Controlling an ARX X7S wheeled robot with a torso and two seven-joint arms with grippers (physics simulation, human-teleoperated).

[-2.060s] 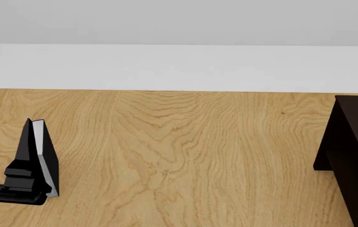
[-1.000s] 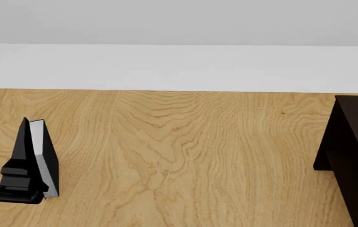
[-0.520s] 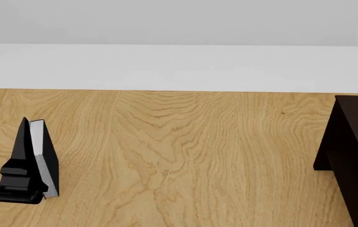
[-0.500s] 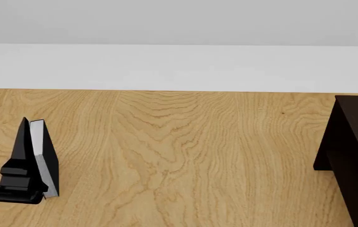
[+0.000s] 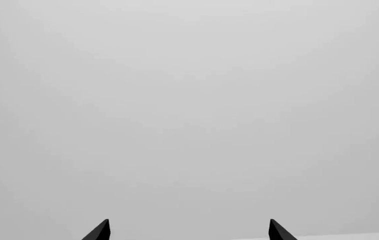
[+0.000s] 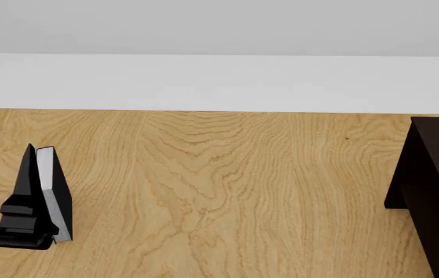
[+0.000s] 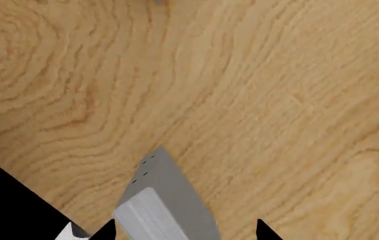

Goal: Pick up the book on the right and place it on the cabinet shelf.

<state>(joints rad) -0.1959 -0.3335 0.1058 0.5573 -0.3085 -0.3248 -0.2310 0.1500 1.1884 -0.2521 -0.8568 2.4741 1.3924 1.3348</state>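
Note:
The book (image 7: 176,195), light grey with a white page edge, shows only in the right wrist view, above a wood-grain surface. It reaches away from the camera, and its near end sits between the fingers of my right gripper (image 7: 184,231). That gripper is open: one fingertip is close to the page edge, the other stands clear of the cover. The right arm is out of the head view. The cabinet shelf (image 6: 436,191) is a very dark box at the right edge. My left gripper (image 6: 38,149) is at the lower left, open and empty (image 5: 188,230), facing a blank grey wall.
Wood-grain surface (image 6: 227,191) spans the head view between the left gripper and the cabinet. A pale wall (image 6: 219,81) runs along the back. A black area (image 7: 9,210) fills one corner of the right wrist view.
The left gripper shifted slightly left about two seconds ago. It has stayed still over the last second, and nothing else in the head view moved.

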